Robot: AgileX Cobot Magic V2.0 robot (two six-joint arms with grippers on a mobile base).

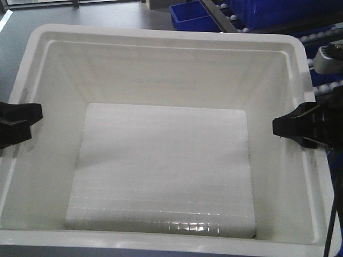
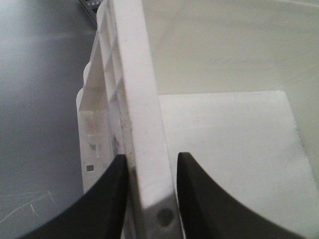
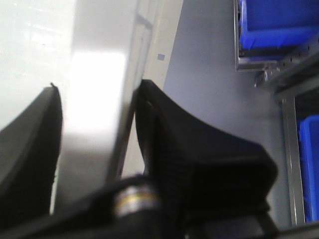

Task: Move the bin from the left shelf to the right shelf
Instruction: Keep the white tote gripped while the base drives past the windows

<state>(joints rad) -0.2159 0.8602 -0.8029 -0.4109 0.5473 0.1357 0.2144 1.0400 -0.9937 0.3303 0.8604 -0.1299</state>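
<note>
The white bin [image 1: 166, 160] fills the front view, empty, with a grid-textured floor. My left gripper [image 1: 21, 122] grips the middle of its left rim, and my right gripper [image 1: 292, 126] grips the middle of its right rim. In the left wrist view, the black fingers of the left gripper [image 2: 149, 167] straddle the thick rim [image 2: 137, 94], one outside the wall and one inside. In the right wrist view, the right gripper [image 3: 98, 89] straddles the right rim [image 3: 97, 35] the same way. The bin's printed side does not show.
Dark blue totes [image 1: 193, 19] stand on a roller rack [image 1: 321, 37] beyond the bin, at the back right. The right wrist view shows blue totes [image 3: 279, 20] in a metal shelf frame [image 3: 289, 144] to the bin's right. Grey floor [image 2: 40, 99] lies left of the bin.
</note>
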